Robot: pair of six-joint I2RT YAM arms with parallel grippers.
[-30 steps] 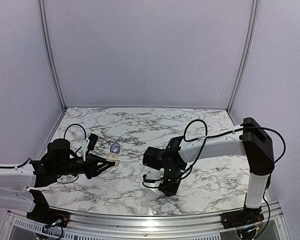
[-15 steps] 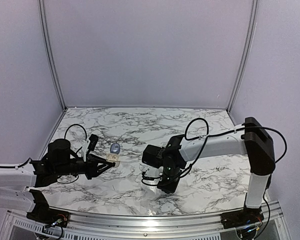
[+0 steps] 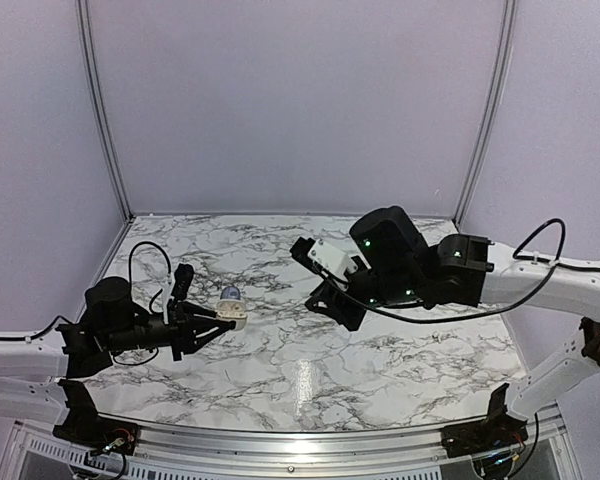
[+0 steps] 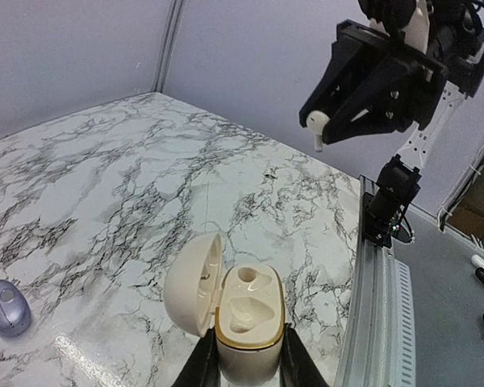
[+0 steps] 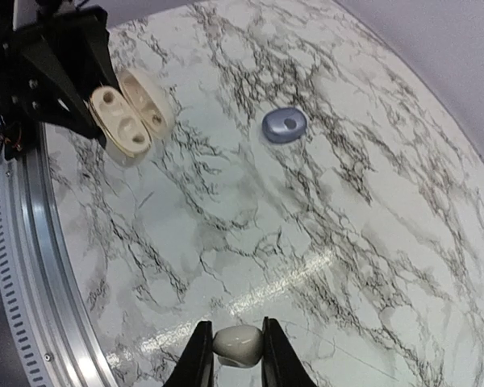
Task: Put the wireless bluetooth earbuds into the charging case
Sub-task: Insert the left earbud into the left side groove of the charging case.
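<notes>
tabletop (image 3: 410,360): white marble pattern with dark veins, walled on three sides by pale panels (image 3: 300,100).
right arm (image 3: 540,280): reached out over the middle of the tabletop, with the wrist held well above it.
left arm (image 3: 20,350): stretched low along the near left side.
right jaws: closed to a narrow gap and clamped on the cream earbud, one finger set against each side of it.
left jaws: drawn in and clamped on the lower body of the charging case, both fingers pressed to its sides.
charging case (image 4: 242,326): cream, gripped over the left part of the tabletop; the lid is swung open on its hinge to one side and two moulded sockets are exposed.
bluish-grey oval object: laid on the tabletop just beyond the charging case, touched by nothing.
cream earbud (image 5: 239,344): pinched in the right jaws, carried above the tabletop, well apart from the charging case.
</notes>
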